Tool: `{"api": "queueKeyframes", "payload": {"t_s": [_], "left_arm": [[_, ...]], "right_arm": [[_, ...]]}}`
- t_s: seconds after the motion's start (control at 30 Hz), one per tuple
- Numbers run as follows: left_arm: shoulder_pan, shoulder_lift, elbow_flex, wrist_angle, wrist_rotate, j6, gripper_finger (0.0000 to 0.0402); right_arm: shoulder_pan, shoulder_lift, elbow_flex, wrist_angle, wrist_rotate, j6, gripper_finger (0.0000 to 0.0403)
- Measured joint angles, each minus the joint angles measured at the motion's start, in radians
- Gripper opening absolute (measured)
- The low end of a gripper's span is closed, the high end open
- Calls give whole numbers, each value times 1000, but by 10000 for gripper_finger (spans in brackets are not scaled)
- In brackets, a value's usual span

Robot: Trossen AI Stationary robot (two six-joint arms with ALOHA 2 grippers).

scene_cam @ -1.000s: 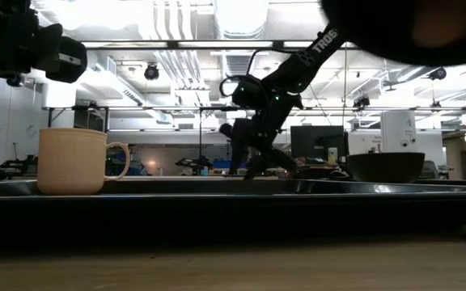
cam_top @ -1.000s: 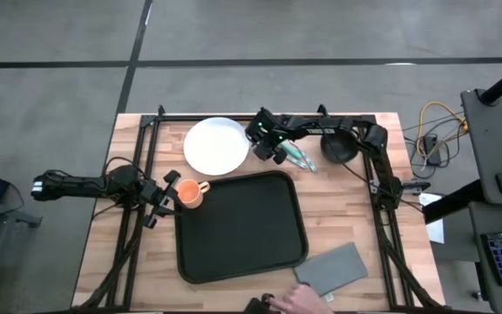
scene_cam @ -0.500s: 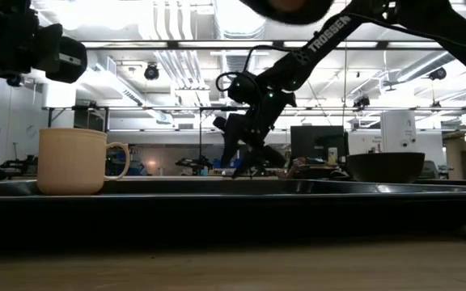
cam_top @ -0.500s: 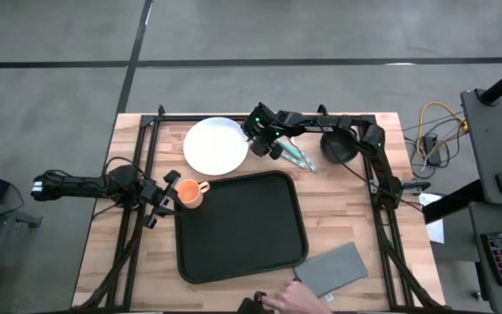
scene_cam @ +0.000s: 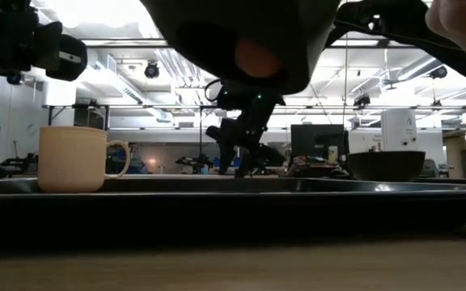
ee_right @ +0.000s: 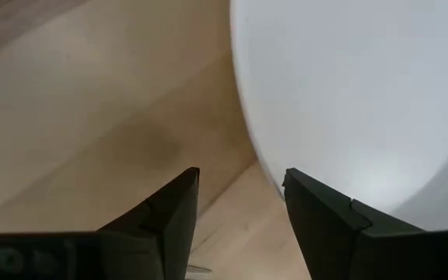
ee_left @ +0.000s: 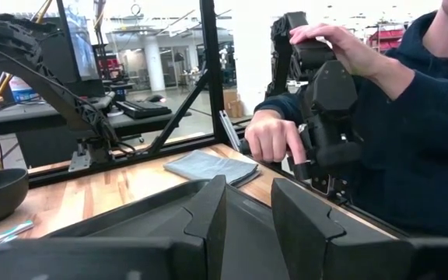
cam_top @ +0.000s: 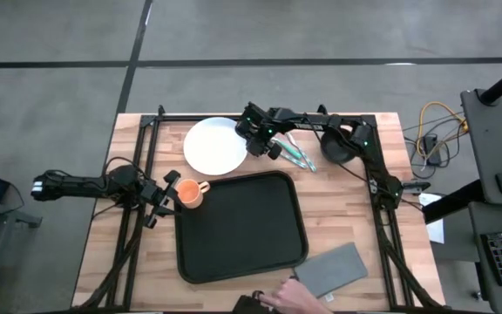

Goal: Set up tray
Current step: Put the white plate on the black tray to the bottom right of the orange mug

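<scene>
A tan mug and dark bowl flank a lowered gripper.

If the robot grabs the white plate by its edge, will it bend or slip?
The white plate looks stiff, so it probably won't bend. Its glossy surface in the right wrist view suggests it could slip. The right end effector, open at its rim, would likely have to get under a thin edge lying flat on the table.

A: What do both arms look like?
B: Dark, jointed links — a green light glows on the right arm near the white plate.
A: Fingers?
B: Black, wedge-shaped.
</scene>
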Motion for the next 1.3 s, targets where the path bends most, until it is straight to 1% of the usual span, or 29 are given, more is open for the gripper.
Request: {"api": "queueKeyframes", "payload": {"t_s": [0.13, 0.3, 0.4, 0.53, 0.67, 0.83, 1.07, 1.3], "left_arm": [[0, 0, 0, 0, 0, 0, 85], [0, 0, 0, 0, 0, 0, 85], [0, 0, 0, 0, 0, 0, 85], [0, 0, 0, 0, 0, 0, 85], [0, 0, 0, 0, 0, 0, 85], [0, 0, 0, 0, 0, 0, 85], [0, 0, 0, 0, 0, 0, 85], [0, 0, 0, 0, 0, 0, 85]], "right_arm": [[0, 13, 43, -57, 2, -13, 178], [0, 17, 52, -76, 7, -126, 178], [0, 17, 53, -76, 11, -130, 178], [-7, 16, 59, -85, 56, -122, 175], [-20, 8, 58, -52, 58, -133, 171], [-35, 12, 58, 5, 56, -188, 168], [-32, 12, 57, 0, 28, -263, 168], [-22, 12, 58, -4, 28, -315, 163]]}}
